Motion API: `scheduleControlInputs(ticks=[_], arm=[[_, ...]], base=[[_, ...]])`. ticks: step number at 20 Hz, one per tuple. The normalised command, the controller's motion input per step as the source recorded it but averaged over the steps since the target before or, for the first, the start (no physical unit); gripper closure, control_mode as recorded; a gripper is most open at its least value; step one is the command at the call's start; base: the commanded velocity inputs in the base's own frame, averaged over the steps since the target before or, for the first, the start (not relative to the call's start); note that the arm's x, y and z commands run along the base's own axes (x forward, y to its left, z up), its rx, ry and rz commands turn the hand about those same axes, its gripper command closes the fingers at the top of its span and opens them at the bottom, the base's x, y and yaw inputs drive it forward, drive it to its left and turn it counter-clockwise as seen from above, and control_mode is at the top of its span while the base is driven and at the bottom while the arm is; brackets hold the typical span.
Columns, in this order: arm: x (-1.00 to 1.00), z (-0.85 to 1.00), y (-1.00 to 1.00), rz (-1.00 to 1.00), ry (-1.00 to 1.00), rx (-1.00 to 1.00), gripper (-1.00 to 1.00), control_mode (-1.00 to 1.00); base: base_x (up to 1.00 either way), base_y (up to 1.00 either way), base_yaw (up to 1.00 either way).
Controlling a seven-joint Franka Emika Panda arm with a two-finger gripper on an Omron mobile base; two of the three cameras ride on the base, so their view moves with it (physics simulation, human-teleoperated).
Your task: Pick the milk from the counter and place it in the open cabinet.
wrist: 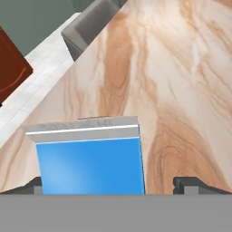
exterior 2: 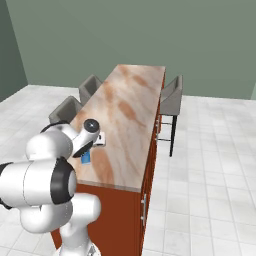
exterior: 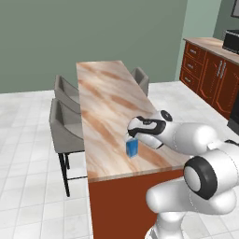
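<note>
Here the counter (exterior: pixel 109 100) takes up the middle of the left base view, a long narrow slab of tan-and-cream marbled stone running from the upper centre down to the lower centre of the frame, on a plain red-brown base. In the right base view it runs from the upper right of centre down toward the lower left. Grey stools (exterior: pixel 65 128) stand along its left edge in the left base view, and one more (exterior: pixel 141 79) stands on the far side. At the upper right of that frame are red-brown lower cabinets (exterior: pixel 207 77) with silver handles under another marbled top.

The milk (exterior: pixel 132 148) stands upright on the counter near its near end, just below centre of the left base view and at left of centre in the right base view (exterior 2: pixel 86 158). Its long axis is vertical, with the paler gable top up. In the hand view the carton (wrist: pixel 90 165) occupies the lower left to centre, one flat blue face toward me and the grey-white top ridge lying almost level across the frame. I can read no brand, label or writing on it.

My gripper (exterior: pixel 130 136) hangs right over the carton, fingers pointing down. My jaws stand spread wide, one dark tip (wrist: pixel 192 185) at the lower right and the other at the lower left of the hand view, with the carton between them and nothing gripped.
</note>
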Motion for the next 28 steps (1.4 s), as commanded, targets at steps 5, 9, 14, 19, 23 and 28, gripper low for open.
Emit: scheduleControlInputs(ticks=[5, 9, 14, 19, 23, 28], arm=[[0.0, -0.14, 0.0, 0.0, -0.03, 0.03, -1.0, -1.0], [0.0, -0.21, 0.08, 0.0, 0.0, 0.03, 1.0, -1.0], [0.0, -0.2, 0.08, 0.0, 0.0, 0.03, 1.0, -1.0], [-0.07, -0.15, 0.0, 0.0, 0.0, 0.03, 1.0, -1.0], [-0.17, -0.05, -0.01, 0.01, 0.0, 0.02, 1.0, -1.0], [-0.35, 0.23, -0.09, 0.14, -0.09, 0.02, 1.0, -1.0]], base=[[0.0, 0.0, 0.0], [0.0, 0.0, 0.0], [0.0, 0.0, 0.0], [0.0, 0.0, 0.0], [0.0, 0.0, 0.0], [0.0, 0.0, 0.0]])
